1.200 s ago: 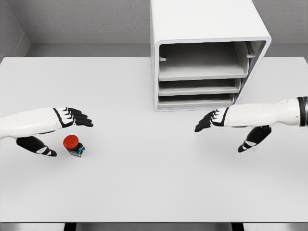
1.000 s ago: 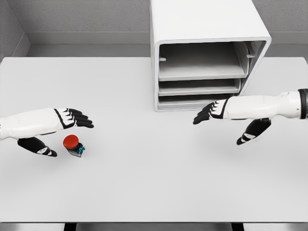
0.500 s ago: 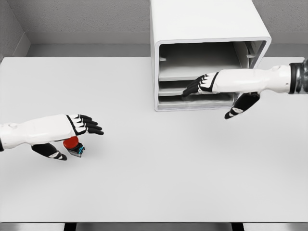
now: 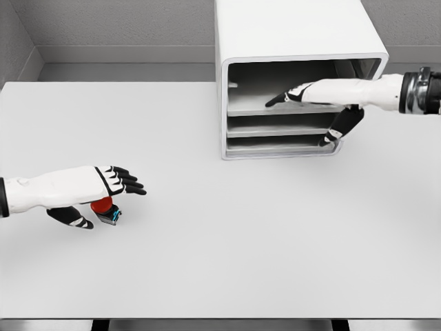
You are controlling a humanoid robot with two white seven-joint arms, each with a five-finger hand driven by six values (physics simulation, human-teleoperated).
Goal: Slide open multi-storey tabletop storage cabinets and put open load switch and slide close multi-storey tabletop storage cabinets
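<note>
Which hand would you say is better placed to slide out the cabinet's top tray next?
The right hand: it already reaches into the cabinet at the top tray. The left hand hovers far away over the red switch.

No readable text, labels or numbers anywhere (cabinet (image 4: 296, 34) faces plain white).

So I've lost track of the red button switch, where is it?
Head view, table's left side: the red switch sits under the left hand, far from the cabinet.
</note>
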